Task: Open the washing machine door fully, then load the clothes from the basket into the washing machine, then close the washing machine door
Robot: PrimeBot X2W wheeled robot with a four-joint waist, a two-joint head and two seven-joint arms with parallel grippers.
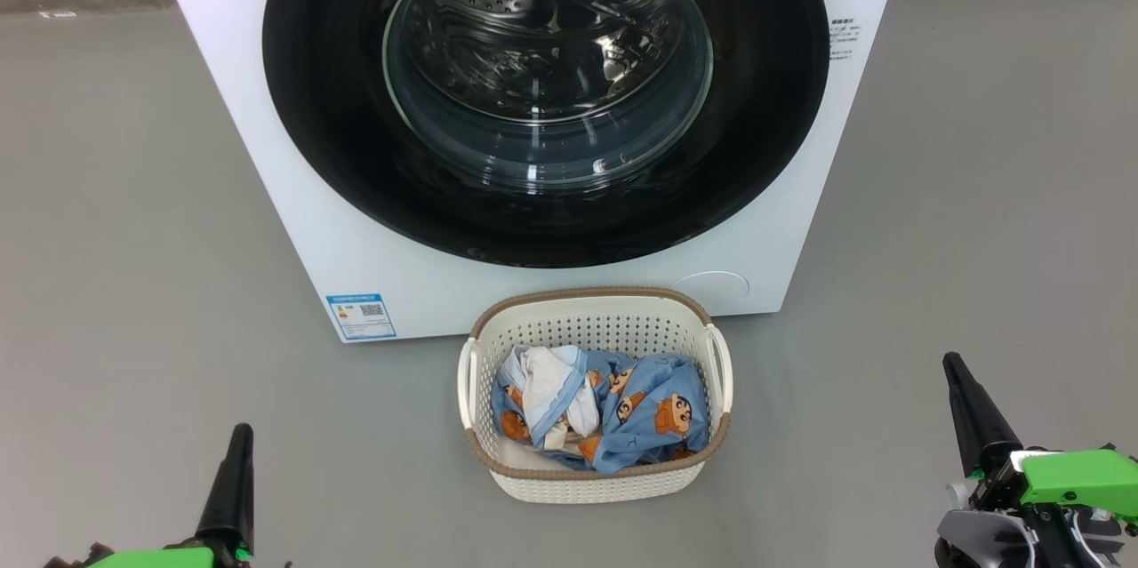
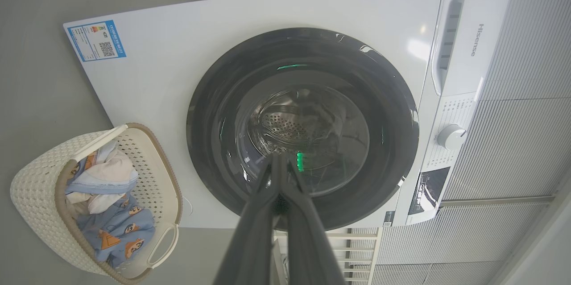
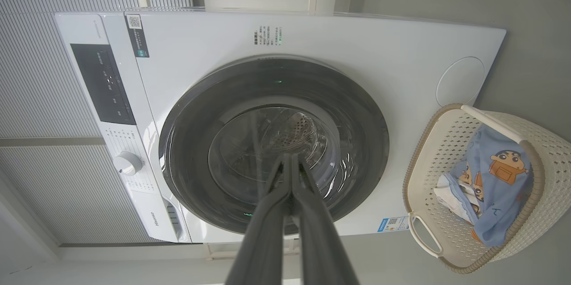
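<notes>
The white washing machine (image 1: 293, 195) stands ahead with its round black-ringed door (image 1: 338, 141) shut flat against the front; the steel drum shows through the glass. On the floor before it sits the cream basket (image 1: 594, 479) holding the light-blue printed clothes (image 1: 653, 412) and white cloth. My left gripper (image 1: 240, 435) is shut at the lower left, well back from the basket. My right gripper (image 1: 953, 364) is shut at the lower right, also clear of it. Both wrist views look along closed fingers at the door (image 2: 223, 169) (image 3: 361, 115), with the basket (image 2: 31, 191) (image 3: 553, 142) to one side.
Grey floor (image 1: 133, 239) spreads on both sides of the machine and basket. A control panel with a knob (image 2: 451, 137) sits on the machine's upper front. A ribbed pale wall (image 3: 40, 75) stands behind the machine.
</notes>
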